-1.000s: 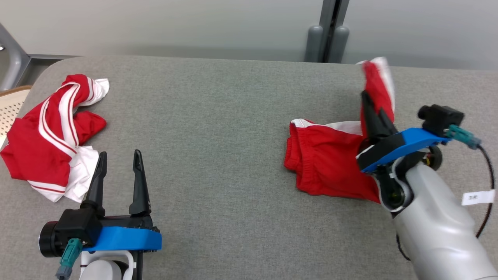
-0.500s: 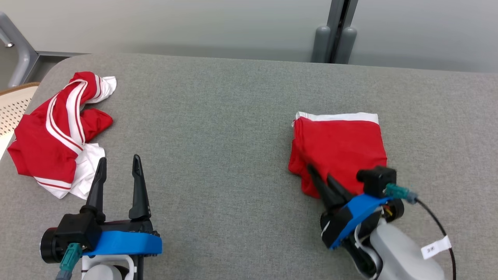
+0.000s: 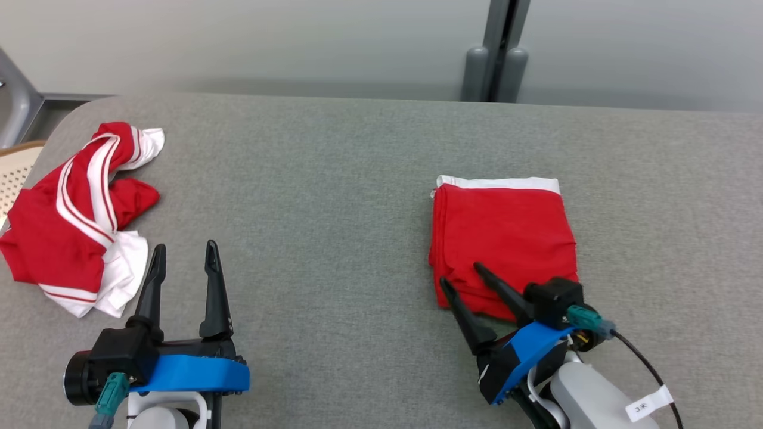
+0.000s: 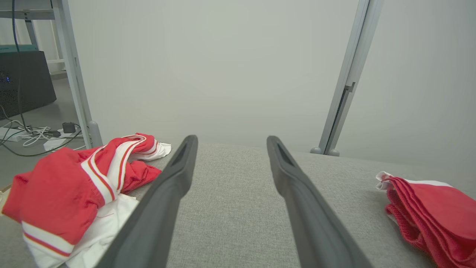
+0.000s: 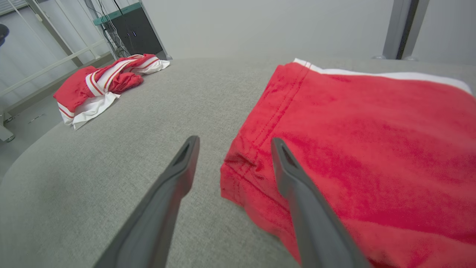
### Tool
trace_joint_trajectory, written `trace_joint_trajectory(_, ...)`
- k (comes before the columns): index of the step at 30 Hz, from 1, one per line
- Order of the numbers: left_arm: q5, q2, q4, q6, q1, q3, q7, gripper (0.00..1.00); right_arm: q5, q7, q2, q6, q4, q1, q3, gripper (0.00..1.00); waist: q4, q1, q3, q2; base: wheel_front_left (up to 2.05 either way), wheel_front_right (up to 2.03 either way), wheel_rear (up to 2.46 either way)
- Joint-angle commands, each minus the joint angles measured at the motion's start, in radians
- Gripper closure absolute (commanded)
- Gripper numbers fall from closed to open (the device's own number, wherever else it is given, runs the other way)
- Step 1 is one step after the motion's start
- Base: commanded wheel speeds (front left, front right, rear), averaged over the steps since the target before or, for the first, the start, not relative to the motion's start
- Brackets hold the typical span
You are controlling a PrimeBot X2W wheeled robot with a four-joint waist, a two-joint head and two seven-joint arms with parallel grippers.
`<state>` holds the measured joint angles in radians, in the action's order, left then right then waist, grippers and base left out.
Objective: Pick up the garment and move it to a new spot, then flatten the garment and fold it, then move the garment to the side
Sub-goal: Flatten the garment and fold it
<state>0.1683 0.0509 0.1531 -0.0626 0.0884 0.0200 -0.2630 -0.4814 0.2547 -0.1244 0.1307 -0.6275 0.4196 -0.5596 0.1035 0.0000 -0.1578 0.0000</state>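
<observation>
While the folded red cloth garment (image 3: 503, 232), white band along its far edge, is lying flat on the grey fabric-covered bench (image 3: 334, 196), straight in front of the upright grey metal post (image 3: 495, 53) beyond the bench's far edge, the right hand (image 3: 460, 273) is hovering at the edge turned away from that post, toward its left end. Its fingers are standing wide apart and holding nothing. One is sitting over red cloth, the other over bare bench beside the stacked hem. I cannot tell whether a tip is touching the fabric.

The left hand (image 3: 183, 245) is resting wide and empty, well to the left of the post, just beside a crumpled red-and-white striped garment (image 3: 65, 238).

The fold is looking done, with the shift to the side remaining.

Risks from here:
- The finger over the cloth may be catching the hem as the arm moves, dragging the top layer and opening the fold.
- A pinch taking only the upper layers would be letting the lower ones trail and unfold during the slide.
- Pushing from one corner alone could be skewing or bunching the stack.
</observation>
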Motion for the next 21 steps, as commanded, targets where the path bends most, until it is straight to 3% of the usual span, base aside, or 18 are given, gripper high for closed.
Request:
trace_joint_trajectory(1,-0.003,-0.001,0.000,-0.003,-0.004,0.001,-0.003,0.00,0.013,0.007,0.003,0.000,0.016,-0.022,0.020,0.00,-0.014,0.0000,0.012,0.0000,0.00,0.00,0.00)
trace_joint_trajectory(11,-0.021,-0.001,0.007,-0.002,-0.018,-0.017,-0.003,0.00,0.149,0.011,0.002,0.000,0.218,-0.109,0.243,0.00,-0.081,0.0000,0.050,0.0000,0.00,0.00,0.00)
trace_joint_trajectory(21,-0.050,0.000,0.031,0.010,-0.049,-0.036,-0.003,0.00,0.241,0.011,0.027,0.000,0.330,-0.245,0.463,0.00,-0.112,0.0000,0.098,0.0000,0.00,0.00,0.00)
